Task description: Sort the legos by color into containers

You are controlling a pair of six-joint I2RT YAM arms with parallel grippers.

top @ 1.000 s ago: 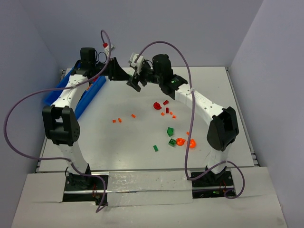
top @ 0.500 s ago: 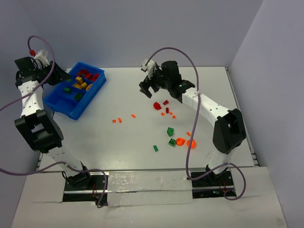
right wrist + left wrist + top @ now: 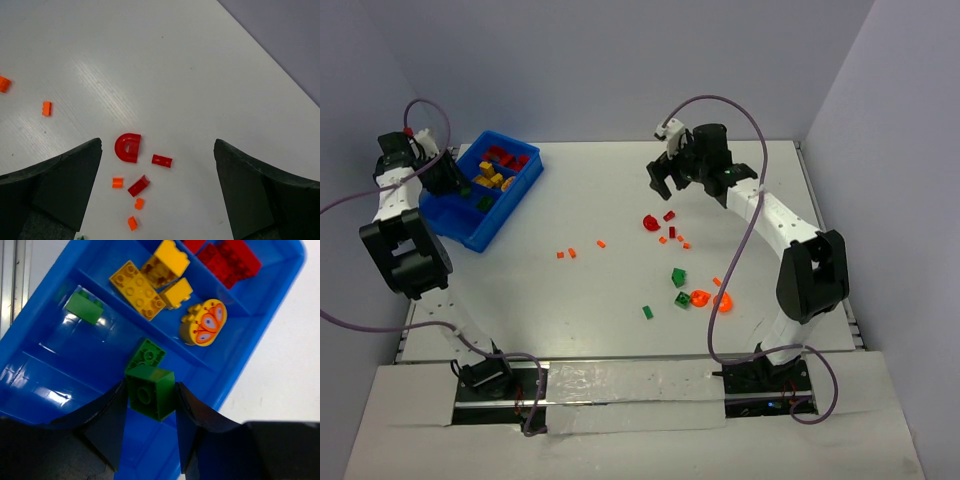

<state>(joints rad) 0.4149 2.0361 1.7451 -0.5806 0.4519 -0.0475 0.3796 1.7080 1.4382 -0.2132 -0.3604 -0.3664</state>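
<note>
Left claw (image 3: pixel 150 402) grips green brick (image 3: pixel 149 390) above blue bin (image 3: pixel 50 365); right claw (image 3: pixel 157 146) spread wide.

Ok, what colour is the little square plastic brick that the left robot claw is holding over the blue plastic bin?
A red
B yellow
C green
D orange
C: the left wrist view shows the left gripper pinching a green square plastic brick between its fingers, above the blue plastic bin.

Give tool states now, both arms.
Left tool: closed on a green brick, over the blue bin.
Right tool: open, holding nothing.
</note>
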